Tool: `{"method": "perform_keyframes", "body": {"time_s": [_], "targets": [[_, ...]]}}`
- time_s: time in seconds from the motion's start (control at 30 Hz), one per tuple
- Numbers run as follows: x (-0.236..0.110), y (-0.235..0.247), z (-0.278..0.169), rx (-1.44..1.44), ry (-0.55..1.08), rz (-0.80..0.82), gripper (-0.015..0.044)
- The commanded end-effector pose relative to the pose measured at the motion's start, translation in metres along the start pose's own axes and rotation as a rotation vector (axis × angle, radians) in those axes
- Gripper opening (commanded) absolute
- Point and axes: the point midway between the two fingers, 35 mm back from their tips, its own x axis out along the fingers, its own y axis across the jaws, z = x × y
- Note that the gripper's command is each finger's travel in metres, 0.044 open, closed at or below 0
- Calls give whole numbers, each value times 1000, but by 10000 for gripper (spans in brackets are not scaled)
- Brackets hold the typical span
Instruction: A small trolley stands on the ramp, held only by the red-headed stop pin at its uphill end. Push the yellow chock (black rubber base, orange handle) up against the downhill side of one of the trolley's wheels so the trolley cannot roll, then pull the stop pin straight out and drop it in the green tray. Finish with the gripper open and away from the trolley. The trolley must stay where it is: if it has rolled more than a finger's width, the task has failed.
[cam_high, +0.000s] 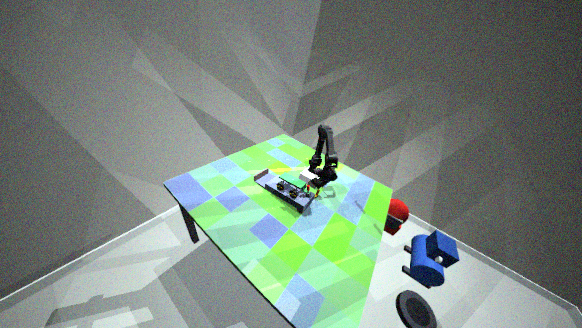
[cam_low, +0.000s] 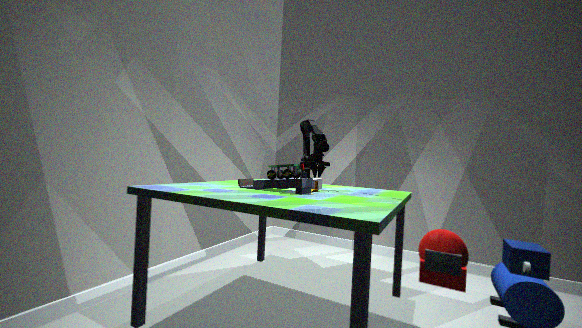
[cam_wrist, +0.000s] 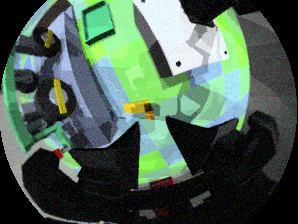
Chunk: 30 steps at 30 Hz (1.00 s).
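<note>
Chock (cam_wrist: 141, 108): yellow/orange, on tabletop beside ramp, not yet at a wheel; dead ahead in wrist view.
Trolley (cam_high: 291, 182): on ramp (cam_high: 282, 192), green deck, wheels facing cam.
Gripper (cam_wrist: 154, 175): approx half open, nothing held; poised above chock.
Stop pin: red spot at wrist-view lower left, prob. the head; uncertain.
Tray (cam_wrist: 99, 23): green, well apart from chock.
Technique: descend behind chock, push slow and straight to wheel's downhill side; no contact w/ trolley.

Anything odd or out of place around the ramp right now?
Nothing stands out. The trolley sits on the ramp, not tipped. The yellow chock lies apart on the table, under the half-open gripper, not yet against a wheel. The green tray looks empty.
</note>
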Motion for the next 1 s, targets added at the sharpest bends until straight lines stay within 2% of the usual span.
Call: {"method": "perform_keyframes", "body": {"time_s": [0.0, 0.97], "targets": [[6, 1, 1, 1, -5, 3, 190], [38, 1, 1, 1, -6, 3, 190]]}}
